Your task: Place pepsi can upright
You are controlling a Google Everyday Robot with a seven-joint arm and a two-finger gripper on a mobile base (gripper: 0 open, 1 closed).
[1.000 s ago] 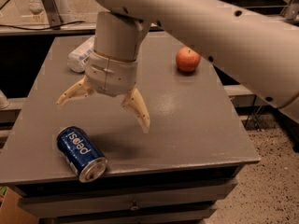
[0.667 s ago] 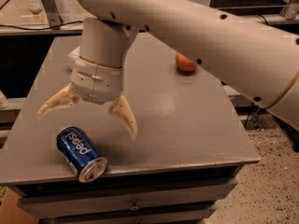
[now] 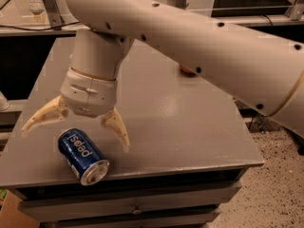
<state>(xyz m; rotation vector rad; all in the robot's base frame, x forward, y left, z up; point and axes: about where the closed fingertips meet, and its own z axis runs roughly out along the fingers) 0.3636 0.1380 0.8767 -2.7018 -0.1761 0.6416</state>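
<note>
The pepsi can (image 3: 82, 155) is dark blue with white lettering and a silver end. It lies on its side near the front left corner of the grey table (image 3: 190, 127), silver end toward the front edge. My gripper (image 3: 75, 137) hangs just above and behind the can, fingers spread wide open. One tan fingertip (image 3: 28, 126) is left of the can and the other (image 3: 124, 144) is to its right. The gripper holds nothing and does not touch the can.
An orange fruit (image 3: 186, 71) at the back right of the table is mostly hidden behind my arm (image 3: 213, 46). The table's front edge lies close below the can. Speckled floor (image 3: 275, 184) is to the right.
My gripper has moved left and forward, down toward the can, and now straddles it from above. The can has not moved. My arm now hides most of the orange fruit.
</note>
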